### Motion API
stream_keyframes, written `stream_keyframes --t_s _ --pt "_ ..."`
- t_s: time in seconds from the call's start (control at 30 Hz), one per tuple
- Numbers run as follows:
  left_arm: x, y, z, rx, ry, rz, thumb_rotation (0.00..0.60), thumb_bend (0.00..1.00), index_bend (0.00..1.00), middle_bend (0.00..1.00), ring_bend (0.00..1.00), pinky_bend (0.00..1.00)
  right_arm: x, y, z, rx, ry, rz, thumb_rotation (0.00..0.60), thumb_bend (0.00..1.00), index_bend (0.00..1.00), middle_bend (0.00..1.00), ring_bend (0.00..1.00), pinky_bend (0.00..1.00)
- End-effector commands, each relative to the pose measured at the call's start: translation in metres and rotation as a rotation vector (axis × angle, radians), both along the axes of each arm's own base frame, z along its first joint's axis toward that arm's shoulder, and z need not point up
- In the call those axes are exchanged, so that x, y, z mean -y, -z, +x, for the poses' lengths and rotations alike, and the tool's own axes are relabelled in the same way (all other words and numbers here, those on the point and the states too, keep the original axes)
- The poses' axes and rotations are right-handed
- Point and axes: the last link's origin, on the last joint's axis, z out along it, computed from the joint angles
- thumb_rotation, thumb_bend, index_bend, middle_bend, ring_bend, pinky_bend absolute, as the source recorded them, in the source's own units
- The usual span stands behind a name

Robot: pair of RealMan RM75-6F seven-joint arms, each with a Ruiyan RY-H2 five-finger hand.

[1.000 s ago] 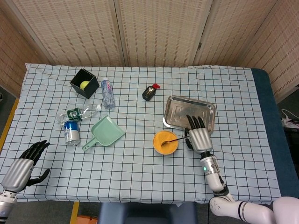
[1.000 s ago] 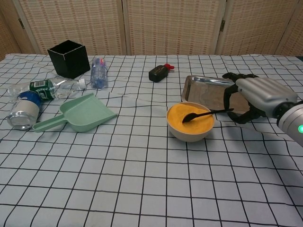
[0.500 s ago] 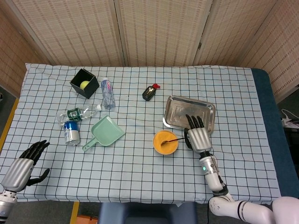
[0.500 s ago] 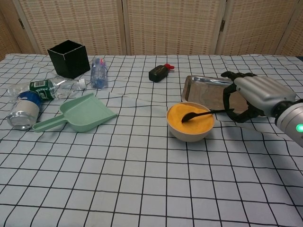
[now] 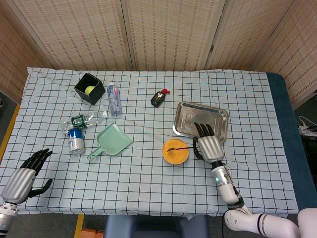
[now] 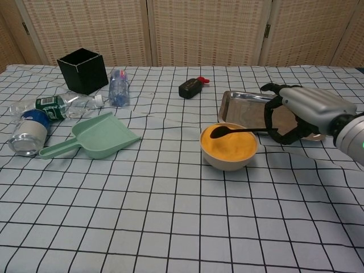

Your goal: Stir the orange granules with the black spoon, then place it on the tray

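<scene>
- Chest view shows the black spoon (image 6: 234, 131) lying nearly level, its long axis running left to right: the bowl end points toward the table's left edge, and the handle runs right into the right hand (image 6: 300, 112).
- The spoon's bowl end sits just above the orange granules (image 6: 228, 144), over the far left part of the white bowl (image 6: 227, 161); whether it touches them I cannot tell.
- The right hand pinches the handle's end, its dark fingers (image 6: 272, 116) curled round in a loop, with the silver back of the hand turned up.
- That hand is at the near edge of the metal tray (image 5: 200, 117), which sits toward the table's right edge, just behind the bowl. Nothing else shows inside the tray.
- The white bowl is filled with orange granules nearly to its rim and stands near the middle of the table.
- The left hand (image 5: 25, 173) rests by the table's near left corner, fingers spread apart and holding nothing.
- A black box (image 5: 89, 88) stands toward the far left corner, with a yellow ball (image 5: 89, 89) inside it.
- A clear bottle (image 5: 114, 98) lies just right of the box.
- Another bottle with a green label (image 5: 81, 120) lies nearer the left edge, with a blue-banded can (image 5: 76, 141) on its side close by.
- A green dustpan (image 5: 111, 141) lies open side up, its handle pointing toward the near left.
- A small black bottle with a red cap (image 5: 159, 98) lies toward the far edge, left of the tray.
</scene>
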Motion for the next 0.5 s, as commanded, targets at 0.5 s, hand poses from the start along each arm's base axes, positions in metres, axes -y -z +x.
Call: stream_keyframes --t_s 0.5 --pt "0.001 0.007 0.004 -0.018 0.010 -0.013 0.600 0.39 0.00 0.00 0.00 0.17 0.031 -0.067 0.030 -0.204 -0.023 0.106 0.600 0.83 0.82 0.09 0.00 0.00"
